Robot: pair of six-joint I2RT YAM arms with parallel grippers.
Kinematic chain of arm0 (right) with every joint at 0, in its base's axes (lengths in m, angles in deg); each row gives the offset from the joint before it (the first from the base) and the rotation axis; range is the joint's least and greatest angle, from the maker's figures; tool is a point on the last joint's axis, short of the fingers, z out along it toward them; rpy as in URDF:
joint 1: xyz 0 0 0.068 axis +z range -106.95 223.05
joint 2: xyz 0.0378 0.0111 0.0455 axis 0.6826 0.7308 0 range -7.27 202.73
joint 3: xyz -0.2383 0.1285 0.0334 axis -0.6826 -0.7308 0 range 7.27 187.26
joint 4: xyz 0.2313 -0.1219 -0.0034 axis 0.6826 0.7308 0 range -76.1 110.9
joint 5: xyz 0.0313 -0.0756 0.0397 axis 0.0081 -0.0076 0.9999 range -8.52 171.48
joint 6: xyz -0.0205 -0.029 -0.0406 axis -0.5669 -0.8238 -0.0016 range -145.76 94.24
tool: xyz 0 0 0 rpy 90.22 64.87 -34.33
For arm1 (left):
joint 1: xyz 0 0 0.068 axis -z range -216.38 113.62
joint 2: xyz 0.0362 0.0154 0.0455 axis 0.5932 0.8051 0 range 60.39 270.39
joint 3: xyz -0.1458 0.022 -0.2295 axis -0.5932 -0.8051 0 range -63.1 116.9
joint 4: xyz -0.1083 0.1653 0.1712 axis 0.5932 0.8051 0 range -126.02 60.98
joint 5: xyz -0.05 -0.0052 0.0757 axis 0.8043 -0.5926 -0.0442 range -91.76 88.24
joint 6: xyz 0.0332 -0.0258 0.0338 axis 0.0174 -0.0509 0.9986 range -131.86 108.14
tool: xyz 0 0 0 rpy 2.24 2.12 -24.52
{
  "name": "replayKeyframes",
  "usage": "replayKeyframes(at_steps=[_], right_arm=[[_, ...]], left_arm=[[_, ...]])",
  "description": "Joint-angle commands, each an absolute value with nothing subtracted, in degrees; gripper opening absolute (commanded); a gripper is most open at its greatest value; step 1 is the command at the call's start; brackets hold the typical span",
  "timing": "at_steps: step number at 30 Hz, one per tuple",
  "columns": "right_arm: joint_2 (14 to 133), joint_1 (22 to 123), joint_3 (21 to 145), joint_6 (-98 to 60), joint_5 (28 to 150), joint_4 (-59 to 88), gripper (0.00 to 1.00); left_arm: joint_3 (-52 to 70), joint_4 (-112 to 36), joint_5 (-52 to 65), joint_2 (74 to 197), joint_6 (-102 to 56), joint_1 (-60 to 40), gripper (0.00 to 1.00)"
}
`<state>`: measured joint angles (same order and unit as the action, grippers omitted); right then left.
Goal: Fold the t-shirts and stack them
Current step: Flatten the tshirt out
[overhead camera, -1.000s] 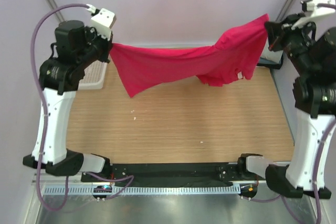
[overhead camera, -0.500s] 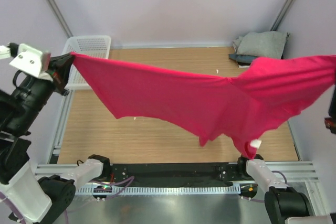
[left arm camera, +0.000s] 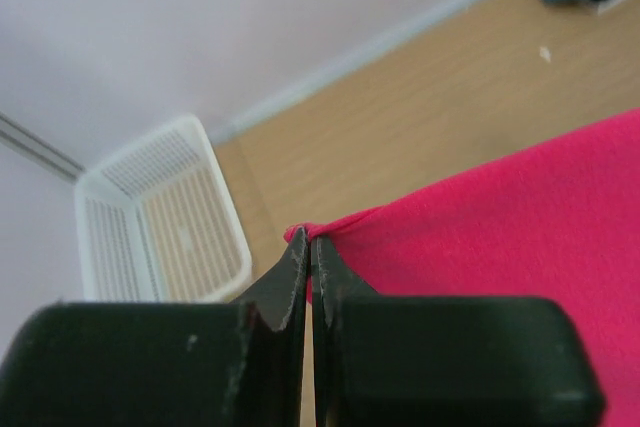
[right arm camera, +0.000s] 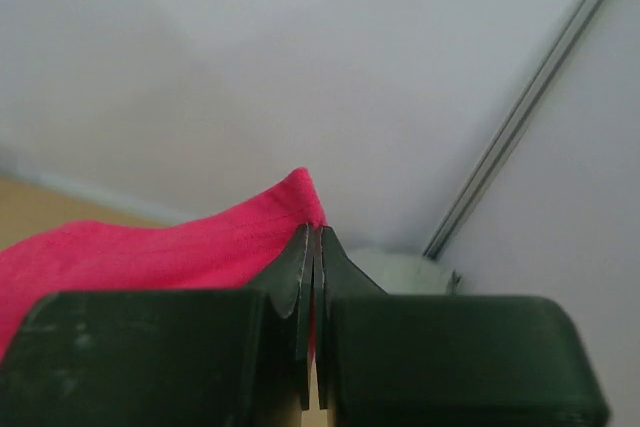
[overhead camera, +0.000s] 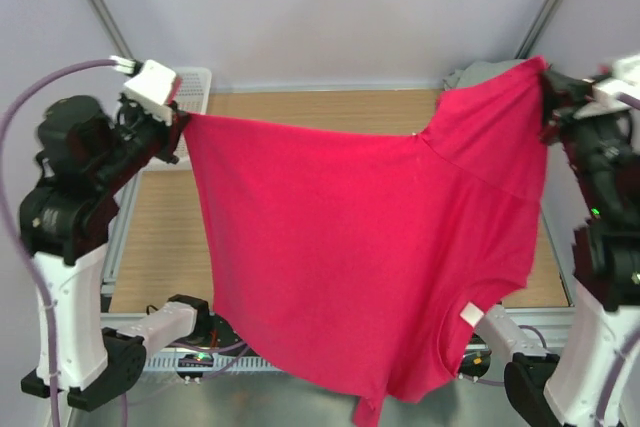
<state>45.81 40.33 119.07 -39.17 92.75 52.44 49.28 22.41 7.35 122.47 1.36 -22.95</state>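
A crimson-pink t-shirt (overhead camera: 360,257) hangs spread in the air between both arms, its lower edge dropping past the table's near edge. My left gripper (overhead camera: 180,119) is shut on its left corner; the left wrist view shows the cloth (left arm camera: 520,217) pinched at the fingertips (left arm camera: 308,237). My right gripper (overhead camera: 545,87) is shut on the right corner, seen as pink cloth (right arm camera: 180,242) at the closed tips (right arm camera: 314,229). Folded grey t-shirts (overhead camera: 475,73) at the back right are mostly hidden behind the pink one.
A white mesh basket (overhead camera: 195,87) (left arm camera: 160,217) stands at the table's back left. The wooden table (overhead camera: 160,237) shows left of the hanging shirt. A metal frame post (right arm camera: 520,117) runs up the right corner.
Both arms have swung the shirt from a low stretched band into a tall hanging sheet. The left gripper came back inward, and the right gripper rose at the back right.
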Motion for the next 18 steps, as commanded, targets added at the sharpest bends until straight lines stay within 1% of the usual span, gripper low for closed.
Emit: replayKeyframes(at_steps=[1, 2, 3, 4, 5, 6, 7, 8, 9, 10, 12, 13, 14, 15, 16, 17, 18], right_arm=[[45.8, 40.2, 105.3, -45.7, 96.0, 48.6, 0.01], [45.7, 40.3, 102.2, -46.8, 96.7, 48.5, 0.01], [45.6, 40.3, 99.2, -49.0, 97.3, 48.5, 0.01], [45.7, 40.2, 93.3, -50.3, 98.6, 48.5, 0.01], [46.0, 40.2, 90.3, -51.3, 99.1, 48.5, 0.01], [46.5, 40.3, 87.4, -52.9, 99.7, 48.5, 0.01], [47.5, 40.3, 81.9, -55.8, 100.5, 48.3, 0.01], [49.9, 40.3, 79.4, -56.3, 100.2, 47.3, 0.01], [52.2, 40.3, 77.2, -56.6, 99.6, 44.0, 0.01], [57.2, 40.3, 74.4, -57.7, 98.6, 42.2, 0.01], [64.5, 40.2, 73.9, -57.2, 97.2, 36.6, 0.01], [68.1, 40.3, 76.7, -56.6, 97.2, 35.5, 0.01], [76.9, 40.6, 79.1, -56.2, 97.3, 34.8, 0.01], [80.9, 40.6, 84.5, -55.6, 97.2, 34.3, 0.01], [85.1, 40.6, 86.7, -55.1, 97.0, 33.2, 0.01], [91.4, 40.8, 88.5, -54.6, 96.3, 30.0, 0.01], [95.2, 40.9, 93.4, -55.1, 95.9, 29.5, 0.01]], left_arm=[[40.9, 19.6, 8.9, 123.2, 4.0, -23.4, 0.0], [35.6, 18.7, 9.0, 123.1, 4.7, -23.4, 0.0], [32.8, 17.8, 9.1, 123.4, 5.4, -23.4, 0.0], [30.1, 15.4, 9.3, 123.8, 6.2, -23.4, 0.0], [24.9, 13.9, 9.2, 124.4, 6.5, -23.4, 0.0], [22.4, 12.3, 9.4, 126.2, 7.6, -23.4, 0.0], [20.1, 8.6, 8.8, 127.8, 8.2, -23.4, 0.0], [16.1, 6.5, 7.9, 129.6, 8.6, -23.4, 0.0], [15.0, 4.6, 7.6, 131.7, 9.4, -23.5, 0.0], [14.0, 2.4, 7.5, 137.5, 10.1, -23.4, 0.0], [14.7, 0.0, 7.5, 143.9, 11.5, -23.9, 0.0], [15.5, -0.3, 7.9, 149.9, 11.8, -24.3, 0.0], [17.7, -0.8, 8.7, 153.3, 12.0, -25.3, 0.0], [19.1, -1.6, 9.1, 156.1, 12.0, -25.8, 0.0], [21.9, -2.2, 9.1, 161.3, 11.7, -26.4, 0.0], [23.2, -3.0, 9.5, 163.5, 11.5, -27.4, 0.0], [24.9, -3.8, 9.4, 165.6, 11.2, -27.8, 0.0]])
